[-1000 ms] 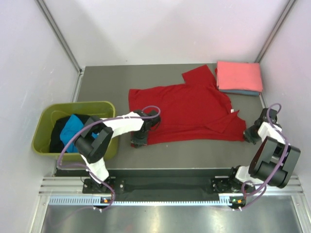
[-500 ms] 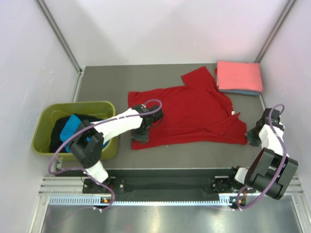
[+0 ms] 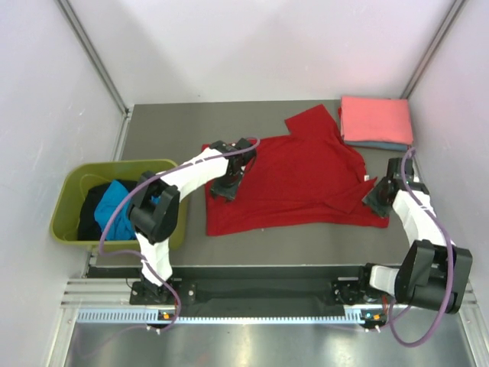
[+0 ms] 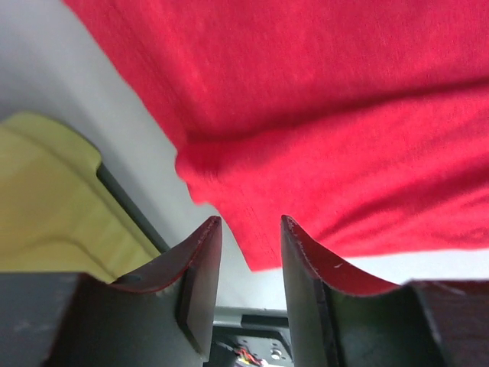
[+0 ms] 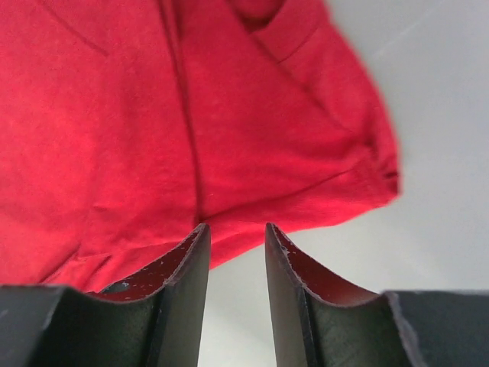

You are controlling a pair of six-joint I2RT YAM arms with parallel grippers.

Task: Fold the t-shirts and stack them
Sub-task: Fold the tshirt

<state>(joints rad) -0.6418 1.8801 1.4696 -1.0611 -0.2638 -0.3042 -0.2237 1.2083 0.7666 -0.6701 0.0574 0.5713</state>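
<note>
**Sam:** Where is the red t-shirt (image 3: 298,180)?

**Mia:** It lies spread out flat in the middle of the table (image 3: 160,126). One sleeve sticks out toward 12 o'clock.

**Sam:** What about the left gripper (image 3: 227,186)?

**Mia:** It is over the shirt's 9 o'clock side. In its own camera its two fingers (image 4: 200,260) are only a little way apart. Nothing is between them. Past them I see the shirt's edge, one corner of it and some bare table. I cannot tell if the tips touch the cloth.

**Sam:** And the right gripper (image 3: 376,197)?

**Mia:** It is at the shirt's 4 o'clock corner, by the other sleeve. Its gap is narrow too, and it holds nothing. The shirt's edge shows just past the tips.

**Sam:** Are there more shirts?

**Mia:** Yes. A folded pink t-shirt (image 3: 376,120) sits at the table's 1 o'clock corner. It lies on top of a blue t-shirt (image 3: 378,144), and only a thin strip of the blue one shows.

**Sam:** What is at 9 o'clock?

**Mia:** A green tub (image 3: 72,200), on the left end of the table. A turquoise t-shirt (image 3: 114,202) and a black t-shirt (image 3: 90,210) are bunched up inside it.
</note>
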